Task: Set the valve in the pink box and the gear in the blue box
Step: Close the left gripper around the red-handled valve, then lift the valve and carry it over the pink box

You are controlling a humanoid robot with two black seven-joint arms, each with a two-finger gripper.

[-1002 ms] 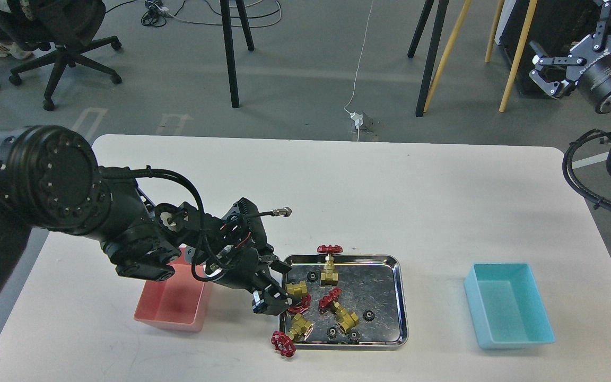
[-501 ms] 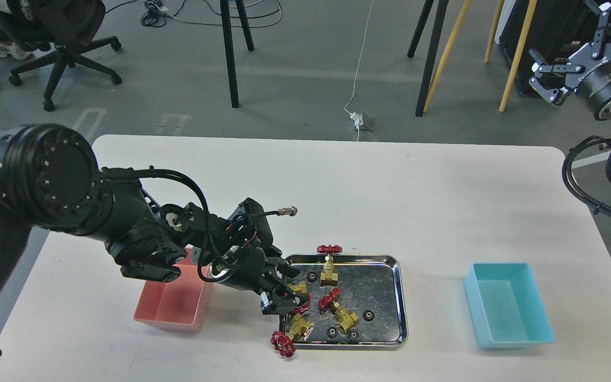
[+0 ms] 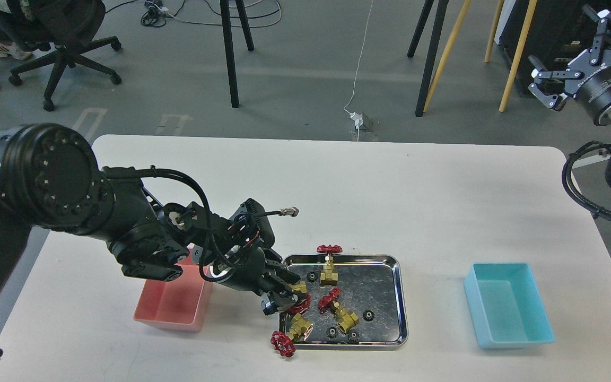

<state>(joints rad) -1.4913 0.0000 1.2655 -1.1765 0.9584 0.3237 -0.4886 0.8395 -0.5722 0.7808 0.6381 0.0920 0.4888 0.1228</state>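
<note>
The left gripper's fingers are seen closed around a valve at the middle of the steel tray's left edge, though how firmly it is held cannot be told. A slip is risked if only the red handwheel is pinched. Neighbouring valves just beside could be dragged. The pink box lies just behind the fingers; gears lie in the tray beside them and the blue box well beyond on the desk. The right gripper is held spread, empty.

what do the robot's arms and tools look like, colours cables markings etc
Both arms are black with thick round joints; the left arm has a ring of small bolts on its flat joint cap. Black cables loop along it to the left tool, with thin red wires. The right tool has black linkage fingers, white lettering and a silver ring.
</note>
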